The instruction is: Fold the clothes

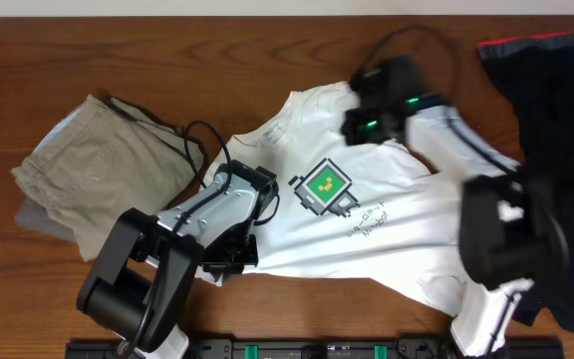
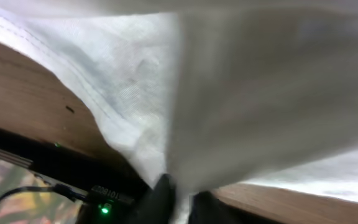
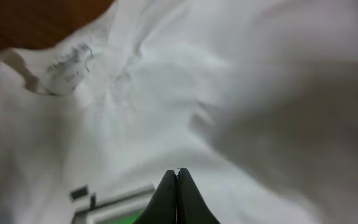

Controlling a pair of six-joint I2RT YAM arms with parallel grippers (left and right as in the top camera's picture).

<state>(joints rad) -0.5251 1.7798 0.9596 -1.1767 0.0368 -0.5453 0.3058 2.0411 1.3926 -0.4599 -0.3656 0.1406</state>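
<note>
Your left gripper [image 2: 179,193] pinches the white T-shirt [image 1: 397,214] at its near-left edge; your right gripper [image 3: 178,179] moves fully closed, near its collar.

Khaki garment [image 1: 88,170] flanks T-shirt [image 1: 397,239] left, black garment [image 1: 566,110] right (both close).

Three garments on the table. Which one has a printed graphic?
The white T-shirt in the middle: green-and-grey robot print on its chest. The khaki garment is plain; the black garment shows only a red stripe.
</note>
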